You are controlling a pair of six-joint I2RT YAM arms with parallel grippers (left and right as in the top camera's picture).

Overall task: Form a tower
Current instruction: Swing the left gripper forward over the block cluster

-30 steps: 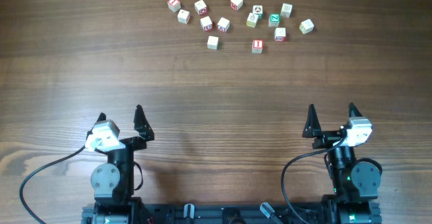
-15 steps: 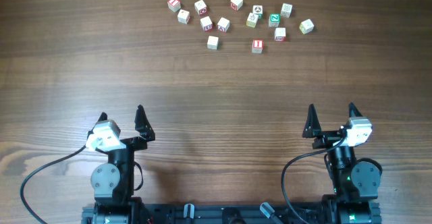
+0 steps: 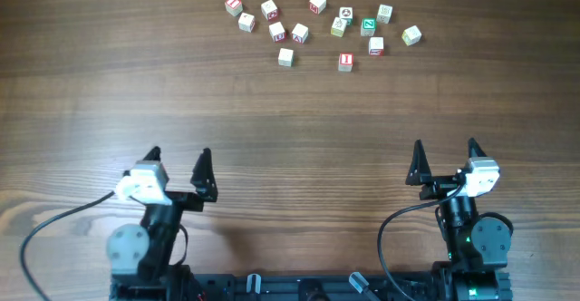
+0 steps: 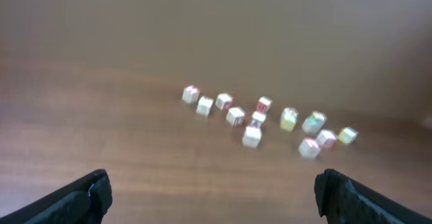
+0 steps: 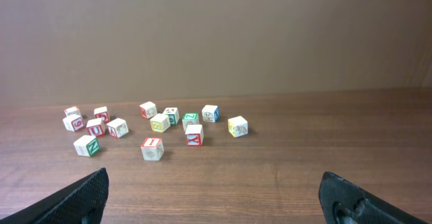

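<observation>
The left gripper (image 3: 178,153) is held up high near the front edge of the table (image 3: 290,111). Its arm is folded back and leaning a little to the right, and its two fingers are standing wide apart and holding nothing. The right gripper (image 3: 445,144) is held up high too, pointing straight ahead, with its fingers wide apart and holding nothing. The cubes (image 3: 285,57) are lying loose in a bunch far out in front, ahead and right of the left gripper and ahead and left of the right one, each flat on the wood.
</observation>
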